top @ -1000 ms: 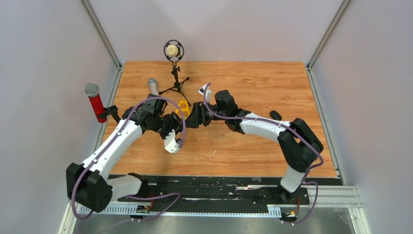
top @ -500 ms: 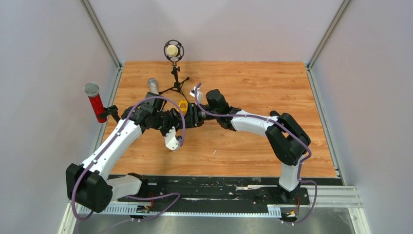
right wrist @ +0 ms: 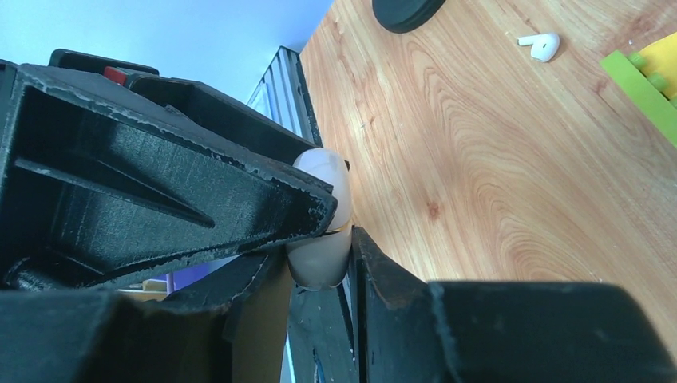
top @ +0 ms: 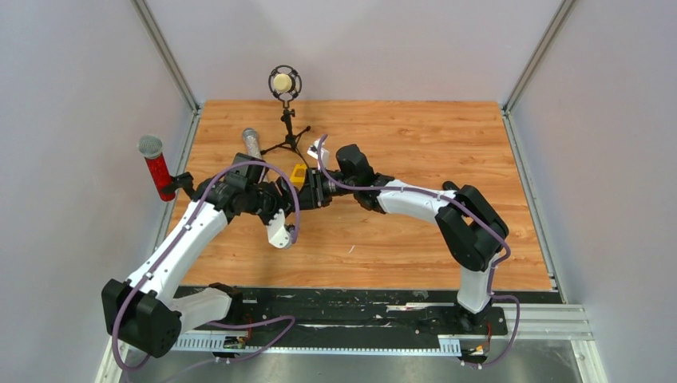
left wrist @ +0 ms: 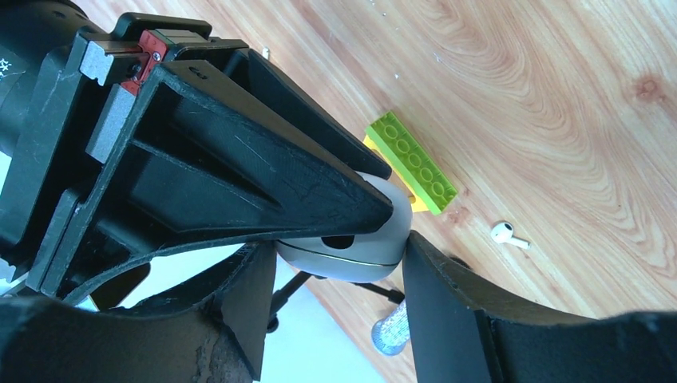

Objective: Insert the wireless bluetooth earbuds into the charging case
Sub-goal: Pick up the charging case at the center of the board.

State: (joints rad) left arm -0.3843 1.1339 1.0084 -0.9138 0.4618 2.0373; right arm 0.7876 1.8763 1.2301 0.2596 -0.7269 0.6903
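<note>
The charging case (left wrist: pixel 351 243), glossy white with a small dark spot, sits between the fingertips of my left gripper (left wrist: pixel 397 230), which is opening. My right gripper (right wrist: pixel 342 230) is shut on the case (right wrist: pixel 321 239), whose seam shows at the pinch. In the top view the two grippers (top: pixel 281 194) (top: pixel 315 190) meet tip to tip above the table and hide the case. One white earbud (left wrist: pixel 504 234) lies on the wood beside a green brick; it also shows in the right wrist view (right wrist: pixel 541 44). No second earbud is in view.
A green and yellow brick (left wrist: pixel 411 162) lies under the grippers. A small black oval object (top: pixel 452 188) lies by the right arm. A silver microphone (top: pixel 251 142), a red microphone (top: pixel 157 169) and a microphone on a tripod (top: pixel 285 84) stand at the back left.
The right arm has reached further left and the left arm has drawn back, but the meeting point of the two grippers has stayed in about the same place.
</note>
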